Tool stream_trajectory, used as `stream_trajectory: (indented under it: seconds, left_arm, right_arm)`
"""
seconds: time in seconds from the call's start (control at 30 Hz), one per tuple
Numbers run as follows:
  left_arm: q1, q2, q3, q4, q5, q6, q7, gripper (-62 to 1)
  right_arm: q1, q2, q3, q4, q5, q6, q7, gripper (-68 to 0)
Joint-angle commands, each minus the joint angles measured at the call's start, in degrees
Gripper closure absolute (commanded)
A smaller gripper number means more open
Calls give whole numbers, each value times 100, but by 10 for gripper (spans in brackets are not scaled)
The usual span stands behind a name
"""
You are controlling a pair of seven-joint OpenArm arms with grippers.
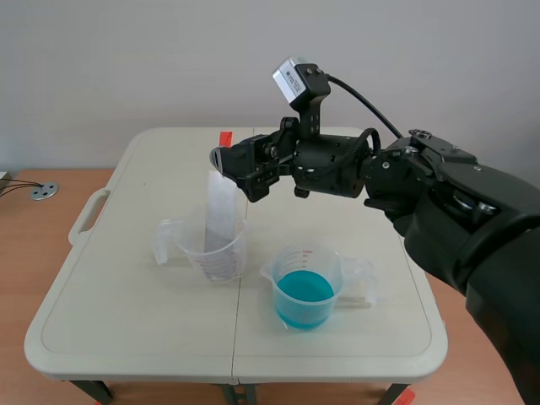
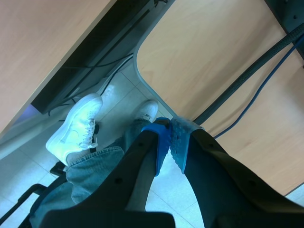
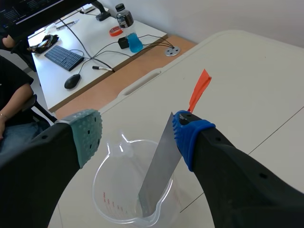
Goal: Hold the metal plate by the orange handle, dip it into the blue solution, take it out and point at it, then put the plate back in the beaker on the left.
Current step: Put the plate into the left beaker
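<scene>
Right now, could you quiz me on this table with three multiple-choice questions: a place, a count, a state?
1. Where on the white folding table is the flat grey metal plate?
A. Standing in the clear plastic beaker with red markings.
B. Lying flat on the tabletop.
C. Held in the air.
2. How many beakers stand on the table?
A. One.
B. Two.
C. Three.
3. How are the right gripper's fingers?
A. Shut on the plate.
B. Open, either side of it.
C. Shut on nothing.
Answers: 1A, the plate leans inside that beaker; 2B, the other holds blue solution; 3B, the grey-green pad stands well clear of the plate.
</scene>
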Motion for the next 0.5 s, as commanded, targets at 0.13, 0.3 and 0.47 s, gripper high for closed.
stream_trajectory:
  seconds: [0.13, 0.3, 0.47]
  left_arm:
    - [-13, 42, 37, 61, -31, -9, -52, -33]
    - [-13, 42, 37, 61, -11, -28, -85, -542]
    - [-13, 42, 37, 61, -55, -4, -81, -623]
  right_arm:
    - [164, 31, 37, 79, 101, 90, 170, -525]
    - [162, 57, 90, 85, 131, 90, 170, -665]
    - [127, 273, 162, 247, 136, 90, 173, -665]
